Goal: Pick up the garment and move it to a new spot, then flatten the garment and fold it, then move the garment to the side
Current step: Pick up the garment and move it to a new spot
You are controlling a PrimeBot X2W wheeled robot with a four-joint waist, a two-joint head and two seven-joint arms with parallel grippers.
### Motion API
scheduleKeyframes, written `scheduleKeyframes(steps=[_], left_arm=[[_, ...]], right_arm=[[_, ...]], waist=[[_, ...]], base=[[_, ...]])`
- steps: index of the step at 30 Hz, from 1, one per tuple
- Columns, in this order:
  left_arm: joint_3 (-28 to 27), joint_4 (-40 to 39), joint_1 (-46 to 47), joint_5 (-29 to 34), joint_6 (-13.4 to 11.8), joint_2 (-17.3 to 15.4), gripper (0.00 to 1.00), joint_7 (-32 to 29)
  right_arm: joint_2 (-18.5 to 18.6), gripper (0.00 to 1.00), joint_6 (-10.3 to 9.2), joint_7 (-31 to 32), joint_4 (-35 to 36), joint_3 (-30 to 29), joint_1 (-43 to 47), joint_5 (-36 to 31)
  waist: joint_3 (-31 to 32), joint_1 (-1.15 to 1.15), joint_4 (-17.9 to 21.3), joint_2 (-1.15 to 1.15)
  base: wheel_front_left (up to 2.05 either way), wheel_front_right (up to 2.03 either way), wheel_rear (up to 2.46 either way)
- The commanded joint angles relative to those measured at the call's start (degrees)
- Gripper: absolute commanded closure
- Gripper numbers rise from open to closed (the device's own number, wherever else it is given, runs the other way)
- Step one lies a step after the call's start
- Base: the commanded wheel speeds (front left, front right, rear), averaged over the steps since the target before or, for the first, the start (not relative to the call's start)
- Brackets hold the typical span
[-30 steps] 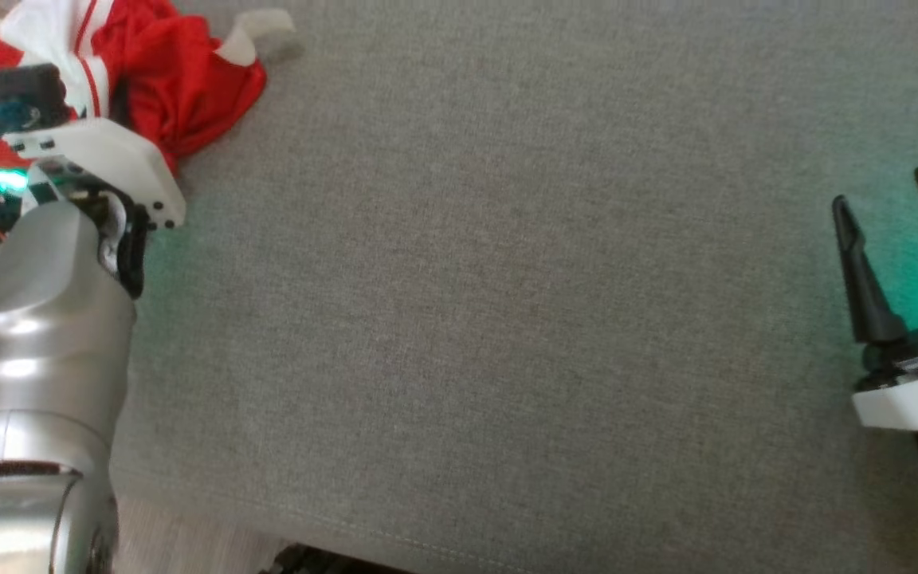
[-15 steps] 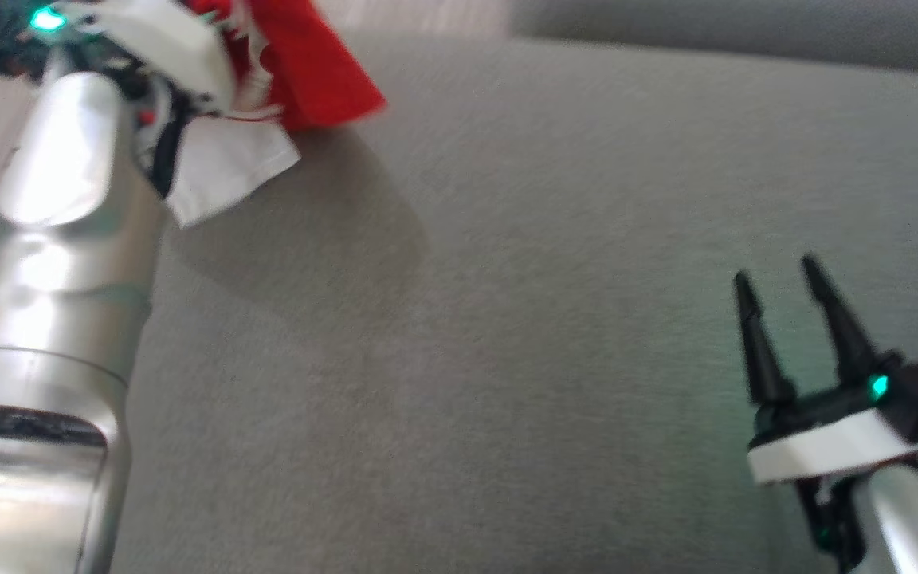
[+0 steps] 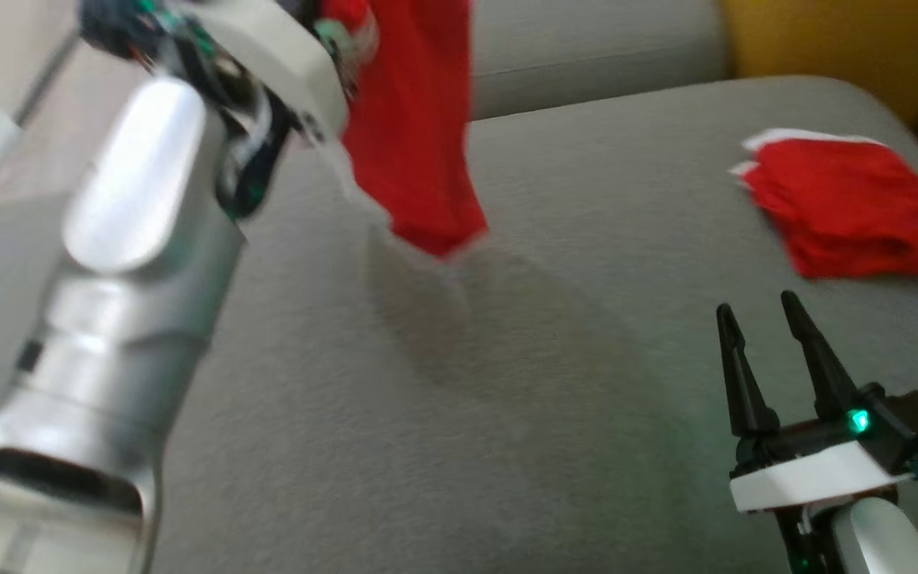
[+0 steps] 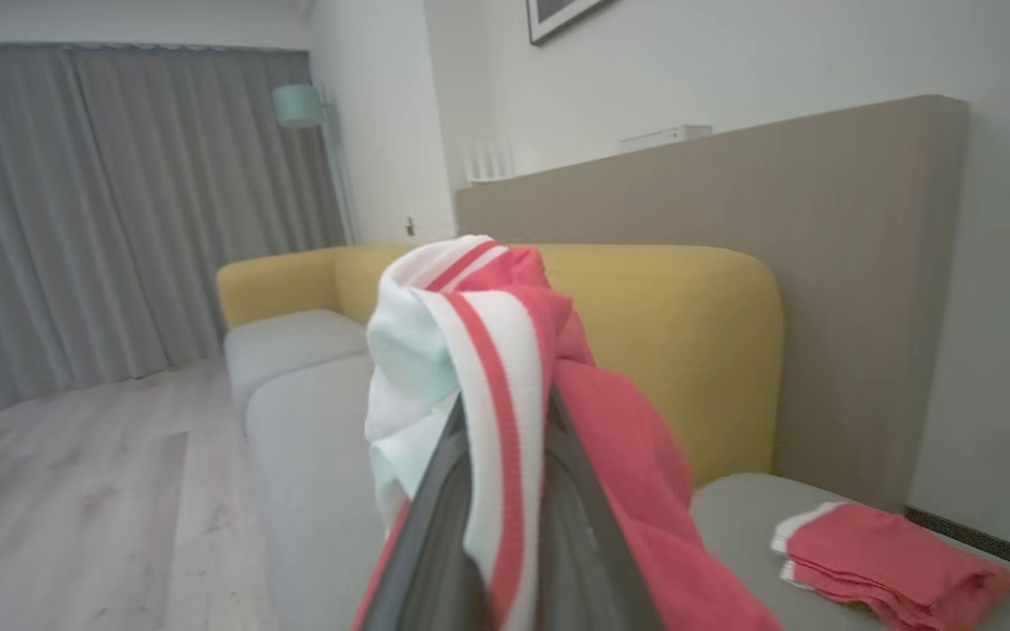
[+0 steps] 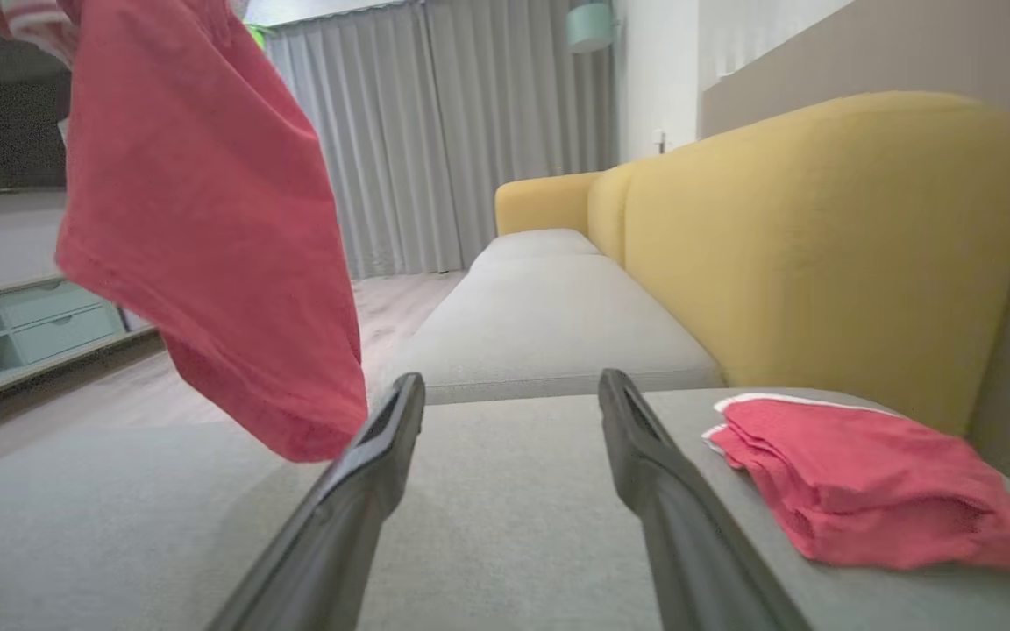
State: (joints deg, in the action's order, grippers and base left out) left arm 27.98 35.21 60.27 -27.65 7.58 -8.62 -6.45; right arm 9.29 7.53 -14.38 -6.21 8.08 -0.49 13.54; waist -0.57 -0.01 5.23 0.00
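Since a second ago the garment (image 3: 415, 143) has left the seat (image 3: 507, 414). Then it lay crumpled under the left gripper (image 4: 505, 403); now it hangs from that gripper in the air. The head camera has also turned, so the whole picture is shifted.

The left gripper is closed tight on the garment. In the left wrist view its two fingers (image 4: 435, 517) clamp a white band with red stripes, and the bunched cloth sits over the fingertips. From there the red cloth falls down and to the right.

The long axis of the garment is about vertical. The gripped, striped end is on top and the free red end points down to the seat. In the right wrist view this lower end (image 5: 295, 412) seems a little above the grey cushion, with its shadow on the cushion, but I cannot tell for sure that they are apart.

The right gripper (image 3: 755, 303) holds nothing. Its fingers are spread fully and point over the seat, low above it.

I count two red garments: the one held, and one folded garment (image 3: 849, 207) with white edges. It lies flat on the seat, near the yellow back (image 5: 821, 245), beyond the right gripper and well apart from the hanging one. There are two grippers, and both are in the head view.
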Motion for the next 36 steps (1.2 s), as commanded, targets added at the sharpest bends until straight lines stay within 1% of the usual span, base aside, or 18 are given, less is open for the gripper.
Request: scheduleKeyframes(steps=[1, 5, 9, 15, 17, 18, 19, 20, 21, 25, 26, 28, 33, 35, 36], left_arm=[[-0.8, -2.6, 1.0, -0.6, -0.1, -1.9, 1.0, -0.4], [1.7, -5.0, -4.6, -2.5, -0.1, -0.4, 1.0, -1.1], [3.8, -5.4, -10.7, -2.5, -0.9, 1.1, 1.0, 0.1], [7.5, -2.4, -19.3, -3.4, -1.1, 3.8, 1.0, 3.2], [8.7, -0.6, -21.2, -3.3, -1.5, 4.5, 1.0, 4.8], [9.5, 0.3, -21.9, -3.3, -1.5, 4.7, 0.96, 5.6], [10.3, 1.0, -22.6, -3.5, -1.4, 5.0, 0.67, 6.3], [11.1, 1.5, -23.1, -3.7, -1.3, 5.2, 0.24, 7.0], [12.1, 1.9, -23.5, -4.0, -1.2, 5.4, 0.0, 7.6], [15.3, 1.9, -24.2, -5.8, -1.0, 5.7, 0.0, 10.3], [16.4, 0.8, -24.0, -7.0, -2.2, 5.7, 0.0, 12.2], [16.7, 0.0, -23.6, -7.7, -3.9, 5.7, 0.0, 14.5], [15.1, -0.8, -24.5, -7.1, -8.4, 5.4, 0.0, 19.1], [13.6, -1.8, -26.7, -7.4, -10.0, 4.5, 0.0, 20.2], [13.6, -1.8, -26.7, -7.4, -10.0, 4.5, 0.0, 20.2]], right_arm=[[-0.2, 0.0, -0.04, -0.6, 2.0, 1.0, -0.8, 0.2], [-0.5, 0.0, -0.04, -0.6, 2.4, 0.6, -0.4, 0.3], [-1.2, 0.0, -0.04, -0.6, 3.0, 0.9, -0.7, 0.2], [-2.0, 0.0, -0.04, -0.6, 3.2, 1.1, -2.0, 0.1], [-2.0, 0.0, -0.04, -0.6, 3.0, 1.0, -2.9, 0.1], [-2.0, 0.0, -0.04, -0.6, 2.9, 1.0, -3.3, 0.0], [-2.0, 0.0, -0.04, -0.6, 2.9, 1.0, -3.7, 0.0], [-1.9, 0.0, -0.04, -0.6, 2.8, 1.1, -4.1, 0.0], [-1.9, 0.0, -0.04, -0.6, 2.7, 1.1, -4.4, -0.1], [-1.6, 0.0, -0.04, -0.6, 2.2, 1.5, -5.3, -0.2], [-1.5, 0.0, -0.04, -0.6, 1.9, 1.6, -5.7, -0.2], [-1.4, 0.0, -0.04, -0.6, 1.5, 1.5, -5.6, -0.2], [-1.4, 0.0, -0.04, -0.6, 0.4, 0.7, -3.3, 0.0], [-1.6, 0.0, -0.04, -0.6, 0.0, 0.3, -1.9, 0.1], [-1.6, 0.0, -0.04, -0.6, 0.0, 0.3, -1.9, 0.1]], waist=[[1.5, 0.01, 5.0, 0.0], [0.7, 0.01, 7.0, 0.0], [-2.1, 0.01, 8.0, 0.0], [-7.0, 0.01, 7.5, 0.0], [-8.4, 0.01, 7.0, 0.0], [-9.0, 0.01, 6.7, 0.0], [-9.5, 0.01, 6.3, 0.0], [-9.9, 0.01, 5.9, 0.0], [-10.2, 0.01, 5.3, 0.0], [-10.4, 0.01, 3.2, 0.0], [-9.7, 0.01, 2.0, 0.0], [-8.3, 0.01, 0.7, 0.0], [-2.8, 0.01, -2.5, 0.0], [-0.2, 0.01, -3.7, 0.0], [-0.2, 0.01, -3.7, 0.0]], base=[[0.0, 0.0, 0.0], [0.0, 0.0, 0.0], [0.0, 0.0, 0.0], [0.0, 0.0, 0.0], [0.0, 0.0, 0.0], [0.0, 0.0, 0.0], [0.0, 0.0, 0.0], [0.0, 0.0, 0.0], [0.0, 0.0, 0.0], [0.0, 0.0, 0.0], [0.0, 0.0, 0.0], [0.0, 0.0, 0.0], [0.0, 0.0, 0.0], [0.0, 0.0, 0.0], [0.0, 0.0, 0.0]])
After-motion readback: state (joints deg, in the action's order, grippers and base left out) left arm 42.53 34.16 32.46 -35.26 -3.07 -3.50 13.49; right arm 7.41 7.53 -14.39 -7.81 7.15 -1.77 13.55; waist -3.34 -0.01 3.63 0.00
